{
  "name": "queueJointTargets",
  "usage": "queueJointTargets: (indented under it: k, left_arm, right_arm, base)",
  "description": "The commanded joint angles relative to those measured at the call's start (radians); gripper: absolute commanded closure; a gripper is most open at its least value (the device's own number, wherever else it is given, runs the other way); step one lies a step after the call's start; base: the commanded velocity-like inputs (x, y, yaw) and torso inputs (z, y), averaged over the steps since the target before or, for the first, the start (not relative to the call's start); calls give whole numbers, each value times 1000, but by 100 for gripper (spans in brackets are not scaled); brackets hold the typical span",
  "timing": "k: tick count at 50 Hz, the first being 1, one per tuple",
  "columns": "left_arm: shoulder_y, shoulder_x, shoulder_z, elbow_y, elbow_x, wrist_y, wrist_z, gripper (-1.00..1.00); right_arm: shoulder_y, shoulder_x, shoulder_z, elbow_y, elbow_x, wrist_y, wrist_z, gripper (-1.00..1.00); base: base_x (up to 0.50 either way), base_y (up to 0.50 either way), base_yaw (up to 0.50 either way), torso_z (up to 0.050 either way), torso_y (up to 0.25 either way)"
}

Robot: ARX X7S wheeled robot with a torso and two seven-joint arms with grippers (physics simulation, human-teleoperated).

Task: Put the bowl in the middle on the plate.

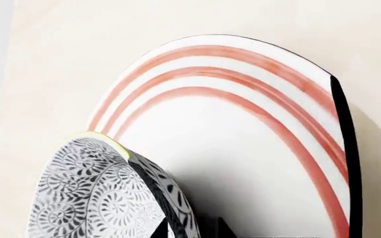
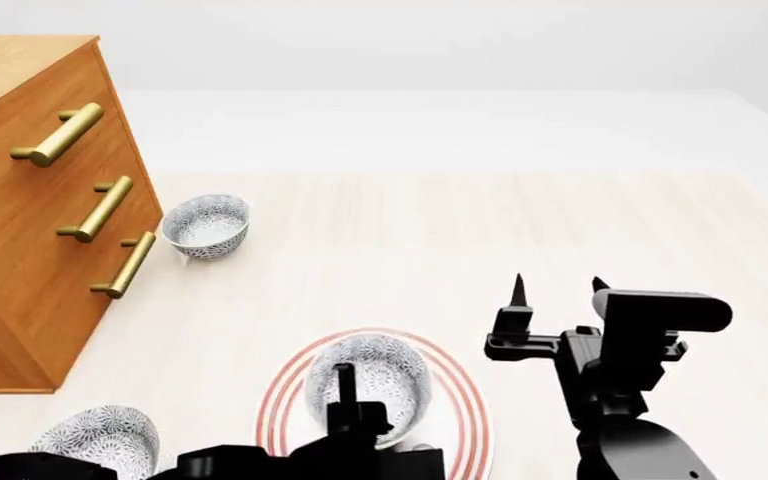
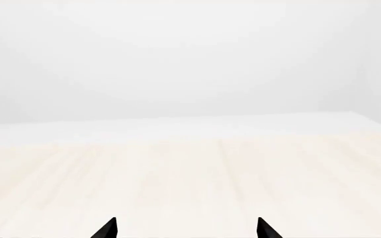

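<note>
— What's closest?
— My left gripper (image 2: 345, 385), clamped on the bowl (image 2: 368, 385) rim; the bowl sits over the plate (image 2: 468, 420), whether resting I can't tell.
— What's left?
— Letting go, I judge. My right gripper (image 2: 558, 288) hangs open, apart.

The bowl (image 2: 368, 382), white with dense grey-blue floral speckle inside and out, sits upright on the plate (image 2: 462, 398), a flat white round with red concentric rings at its rim, lying on the pale floor and clearly wider than the bowl.
</note>
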State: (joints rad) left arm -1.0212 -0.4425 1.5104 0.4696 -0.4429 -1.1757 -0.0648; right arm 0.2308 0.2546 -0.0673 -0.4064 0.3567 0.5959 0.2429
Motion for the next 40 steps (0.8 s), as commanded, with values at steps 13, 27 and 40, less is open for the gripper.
queueJointTargets:
  k: [13,27,40]
  left_arm:
    - [-39,-10,-13,57,-6,-55,6,-100]
    - [-147,-29,-370,373,-366,-380,114,-100]
    - [-273,-58,-484,345,-700,-363,-83,-100]
  right_arm:
    - [2,5,-13,4,8,-3,5,-100]
    - [7,11,-15,-19,21,12,13,-100]
    - [2,15,-12,-19,27,5,17,-100]
  base:
    - [0,0,0,0,0]
    - [0,0,0,0,0]
    - [0,0,0,0,0]
